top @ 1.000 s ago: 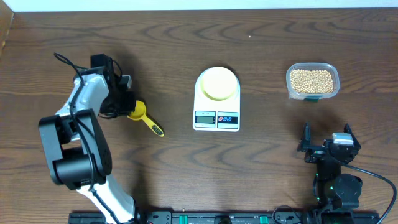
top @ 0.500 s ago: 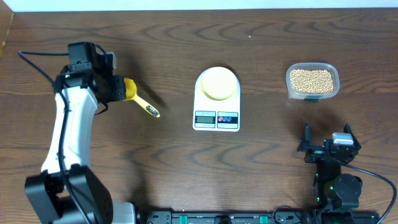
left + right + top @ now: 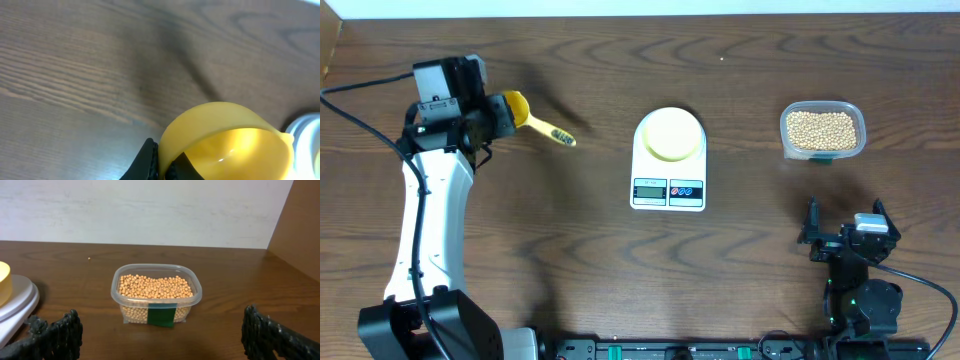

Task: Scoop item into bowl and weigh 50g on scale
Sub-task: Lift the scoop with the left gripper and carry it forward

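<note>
**A:** Two grippers, so what does each one have?

**B:** My left gripper (image 3: 498,116) is clenched on the yellow scoop (image 3: 533,119), pinching the rim of its cup. In the left wrist view my dark fingertips (image 3: 149,159) press against the cup's edge at the bottom of the frame. The handle points away towards the scale, tilted a little downwards in the overhead view. The scoop's shadow lies apart from it on the wood (so it is off the table (image 3: 620,260), far over on the left side).

**A:** Anything in the scoop?

**B:** The part of the cup that I can see is bare yellow.

**A:** And the right?

**B:** My right gripper (image 3: 847,222) hangs slack near the front edge with its fingers spread wide, grasping nothing. It faces the clear plastic tub (image 3: 116,293), which stands well apart from it.

**A:** Where are the beans?

**B:** The beans (image 3: 822,127) are nearly all in that tub, on the right side of the table.

**A:** The bowl?

**B:** The pale-yellow bowl (image 3: 671,133) sits on the white scale (image 3: 668,195) in the middle of the table, between the scoop and the tub. I cannot read the display.
</note>
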Tool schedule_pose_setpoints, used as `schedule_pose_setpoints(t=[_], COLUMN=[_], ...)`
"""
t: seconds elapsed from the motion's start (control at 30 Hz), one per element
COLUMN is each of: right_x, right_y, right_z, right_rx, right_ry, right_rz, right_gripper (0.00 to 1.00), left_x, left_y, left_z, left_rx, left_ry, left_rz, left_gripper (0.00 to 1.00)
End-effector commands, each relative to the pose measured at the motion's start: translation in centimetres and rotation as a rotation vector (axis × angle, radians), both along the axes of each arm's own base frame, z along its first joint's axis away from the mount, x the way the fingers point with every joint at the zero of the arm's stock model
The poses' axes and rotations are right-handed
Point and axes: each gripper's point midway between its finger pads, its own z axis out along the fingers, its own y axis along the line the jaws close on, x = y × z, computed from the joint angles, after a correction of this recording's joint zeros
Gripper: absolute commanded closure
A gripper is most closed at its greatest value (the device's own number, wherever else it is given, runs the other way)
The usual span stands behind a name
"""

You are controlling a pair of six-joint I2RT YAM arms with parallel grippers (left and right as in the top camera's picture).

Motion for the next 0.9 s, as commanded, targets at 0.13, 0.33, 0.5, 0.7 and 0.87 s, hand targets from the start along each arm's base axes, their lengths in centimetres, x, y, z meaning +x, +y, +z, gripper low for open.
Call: schedule_pose_setpoints(t=[0.13, 0.33, 0.5, 0.7, 0.87], right_x=[0.0, 0.0, 0.0, 0.0, 0.0], right_y=[0.1, 0.1, 0.1, 0.1, 0.2], right_z=[-0.1, -0.1, -0.1, -0.1, -0.1], right_rx=[0.012, 0.012, 0.012, 0.012, 0.013], right_ry=[0.001, 0.001, 0.001, 0.001, 0.001], right_rz=[0.005, 0.005, 0.005, 0.005, 0.008], right_gripper=[0.01, 0.01, 0.01, 0.01, 0.01], left_x=[3.0, 5.2, 5.8, 5.7, 5.6], left_y=[0.7, 1.1, 1.5, 2.4, 3.1], left_z=[4.0, 7.2, 8.4, 8.3, 8.3], left_rx=[-0.084, -0.098, -0.113, -0.157, -0.176], left_ry=[-0.196, -0.358, -0.412, -0.417, -0.425], left_rz=[0.128, 0.148, 0.178, 0.282, 0.354], left_gripper=[0.92, 0.92, 0.92, 0.92, 0.92])
